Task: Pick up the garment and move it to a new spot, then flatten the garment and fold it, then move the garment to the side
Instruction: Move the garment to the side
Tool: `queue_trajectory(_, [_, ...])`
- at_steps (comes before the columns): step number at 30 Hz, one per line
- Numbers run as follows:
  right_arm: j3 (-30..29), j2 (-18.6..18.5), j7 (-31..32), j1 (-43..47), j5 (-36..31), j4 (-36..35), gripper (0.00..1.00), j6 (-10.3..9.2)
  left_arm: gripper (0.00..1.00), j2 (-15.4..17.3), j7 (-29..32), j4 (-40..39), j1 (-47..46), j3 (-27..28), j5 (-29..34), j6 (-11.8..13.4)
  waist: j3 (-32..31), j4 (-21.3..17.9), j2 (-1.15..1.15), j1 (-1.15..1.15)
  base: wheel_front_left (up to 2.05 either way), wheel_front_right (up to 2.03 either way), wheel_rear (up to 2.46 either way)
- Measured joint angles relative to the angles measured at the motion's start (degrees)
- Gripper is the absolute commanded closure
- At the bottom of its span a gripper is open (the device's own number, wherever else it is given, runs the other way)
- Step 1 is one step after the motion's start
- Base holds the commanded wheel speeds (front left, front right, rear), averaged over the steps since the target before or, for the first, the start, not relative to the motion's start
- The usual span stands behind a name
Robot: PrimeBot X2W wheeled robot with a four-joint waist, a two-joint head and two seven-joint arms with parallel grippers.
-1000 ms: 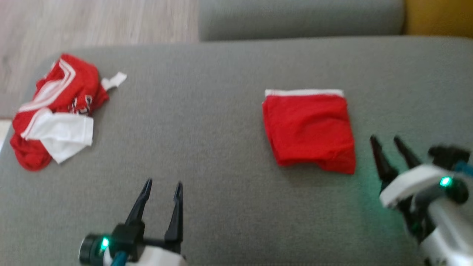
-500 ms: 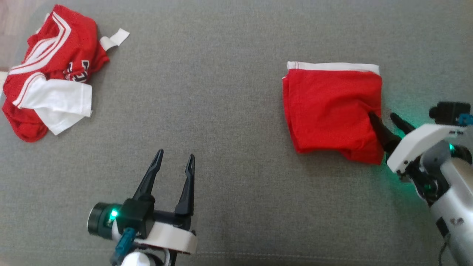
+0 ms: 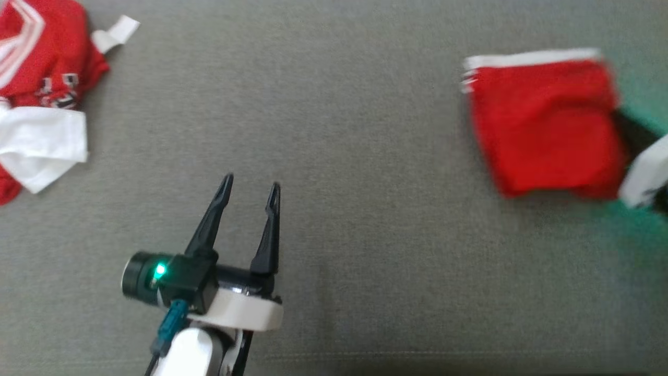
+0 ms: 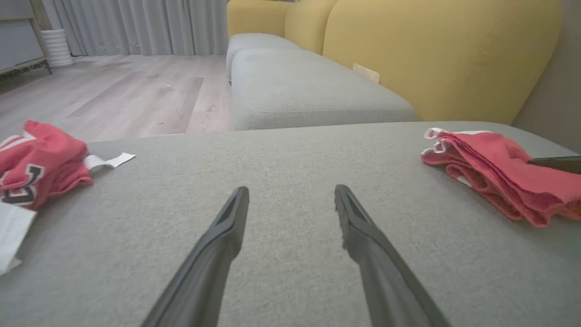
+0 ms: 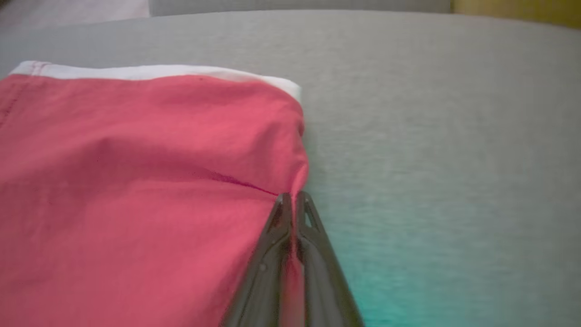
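Grey woven fabric covers the broad cushion that serves as the work surface. From the left wrist view, a wooden floor runs off at 11 o'clock towards pale curtains. A second grey seat lies at 12 o'clock, and a yellow backrest rises at 1 o'clock.

In the head view a crumpled red-and-white jersey sits at 10 o'clock, cut by the picture's edge. A loose white strip sticks out from its far side. The folded red garment lies at 2 o'clock, well apart from the jersey. It is blurred there, with a white band along its far edge. Its stacked layers show from the side in the left wrist view.

The right gripper reaches in from 3 o'clock in the head view. Its two dark fingers are pressed together on the right-hand edge of the folded red garment. In the right wrist view, a thin fold of red cloth runs pinched between them, and the fabric puckers into a crease at the tips. A green light tints the cushion just beside this grip.

The left gripper hangs at 7 o'clock in the head view. Its fingers are spread wide, pointing towards 12 o'clock, with bare grey cushion between them. It holds nothing and stands well apart from both garments. Whether its tips touch the cushion cannot be told.
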Motion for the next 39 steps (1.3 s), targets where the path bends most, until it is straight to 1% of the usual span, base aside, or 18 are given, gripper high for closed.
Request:
queue_trajectory(4, [-1.2,-5.5,-0.3,-2.7,-2.7,-1.1,1.0,0.0,0.0,0.0,0.0,-1.2,-3.3,-1.6,0.0,-0.9,2.9,-1.6,0.0,0.0,0.0,0.0,0.0])
queue_trajectory(8, [-3.9,-10.2,-2.0,-5.0,-5.7,-1.0,1.0,0.0,0.0,0.0,-0.1,-3.0,-7.3,-3.2,0.1,-1.1,6.0,-3.1,0.0,0.0,0.0,0.0,0.0])
queue_trajectory(11, [-6.4,-12.5,-2.6,-6.4,-7.5,-0.5,1.0,0.0,0.0,-0.1,-0.1,-3.3,-9.8,-3.7,0.3,-1.4,8.1,-4.0,0.0,0.0,0.0,0.0,0.0])
queue_trajectory(14, [-7.8,-13.5,-2.8,-6.9,-8.8,-0.2,1.0,0.0,0.0,-0.1,-0.1,-3.4,-11.2,-4.0,0.5,-1.4,9.4,-4.5,0.0,0.0,0.0,0.0,0.0])
queue_trajectory(20, [-14.0,-15.5,-3.7,-7.2,-14.4,0.6,1.0,0.0,0.0,-0.2,-0.1,-4.5,-14.2,-4.9,0.7,-1.4,12.8,-5.1,0.0,0.01,0.0,0.0,0.0])
queue_trajectory(24, [-18.8,-16.3,-4.1,-7.3,-20.3,1.2,1.0,0.0,0.0,-0.2,-0.1,-4.9,-14.7,-5.0,0.7,-1.4,14.6,-4.9,0.0,0.01,0.0,0.0,0.0])
queue_trajectory(29, [-25.6,-15.6,-3.7,-7.3,-27.2,2.2,1.0,0.0,0.0,-0.2,-0.1,-4.4,-15.2,-4.8,0.7,-1.9,15.5,-4.4,0.0,0.01,0.0,0.0,0.0])
queue_trajectory(30, [-27.1,-15.1,-3.4,-7.2,-28.5,2.2,0.96,0.0,0.0,-0.2,-0.1,-4.4,-15.3,-4.8,0.7,-1.9,15.5,-4.3,0.0,0.01,0.0,0.0,0.0])
queue_trajectory(31, [-28.6,-14.5,-2.9,-7.2,-29.8,2.3,0.82,0.0,0.0,-0.2,-0.1,-4.4,-15.3,-4.8,0.7,-1.9,15.5,-4.2,0.0,0.01,0.0,0.0,0.0])
queue_trajectory(32, [-30.2,-13.8,-2.2,-7.1,-31.5,2.4,0.33,0.0,0.0,-0.2,-0.1,-4.4,-15.3,-4.8,0.7,-1.9,15.4,-4.1,0.0,0.01,0.0,0.0,0.0])
queue_trajectory(33, [-31.9,-13.2,-1.7,-7.0,-33.4,2.5,0.0,0.0,0.0,-0.2,-0.1,-4.3,-15.3,-4.8,0.7,-1.9,15.3,-4.0,0.0,0.01,0.0,0.0,0.0])
queue_trajectory(36, [-37.4,-11.0,-0.6,-6.7,-40.1,1.8,0.0,0.0,0.0,-0.2,-0.1,-4.3,-15.4,-4.6,0.7,-1.9,14.6,-3.6,0.0,0.01,0.0,0.0,0.0])
queue_trajectory(39, [-42.2,-7.1,-0.9,-6.3,-46.1,-2.2,0.0,0.0,0.0,-0.2,-0.1,-3.9,-15.3,-4.6,0.7,-1.8,13.3,-3.3,0.0,0.01,0.0,0.0,0.0])
